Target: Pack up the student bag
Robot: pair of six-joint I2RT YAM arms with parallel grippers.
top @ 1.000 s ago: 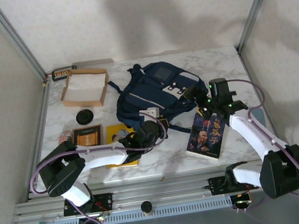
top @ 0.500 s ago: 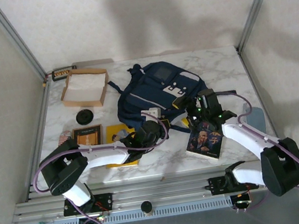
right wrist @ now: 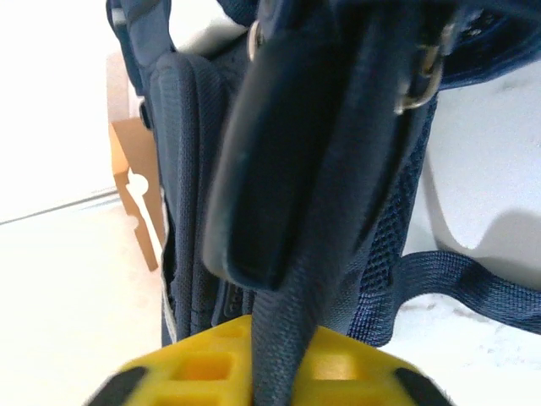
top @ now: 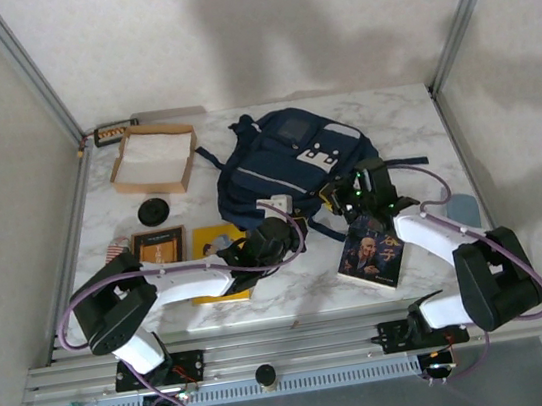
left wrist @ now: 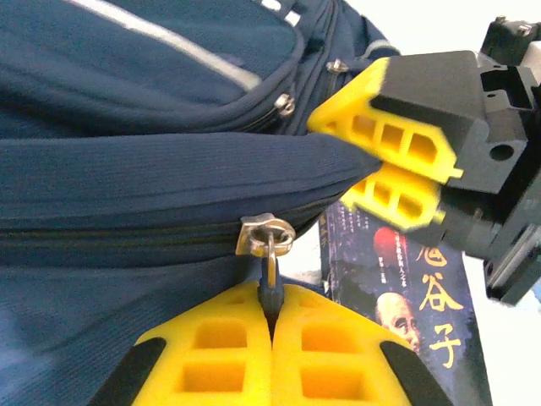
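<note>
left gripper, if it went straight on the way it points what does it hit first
The bag: the left gripper is shut on its zipper pull, with navy fabric directly ahead.

right gripper (right wrist: pixel 272 353): yellow fingers pinched on the bag's dark fabric edge | student bag (right wrist: pixel 190 211): navy, close ahead | metal ring (right wrist: pixel 419 85): upper right | cardboard box (right wrist: pixel 127 188): left, behind bag

The student bag (top: pixel 281 166), a navy blue fabric backpack with white and grey patches and a pale stripe across its front pocket, lies flat on the table (top: pixel 410 113), just toward 12 o'clock from centre. Its near-side zip (left wrist: pixel 127 241) shows closed teeth up to a metal slider (left wrist: pixel 265 233). A dark strap (top: pixel 408 160) trails toward 3 o'clock.
</note>
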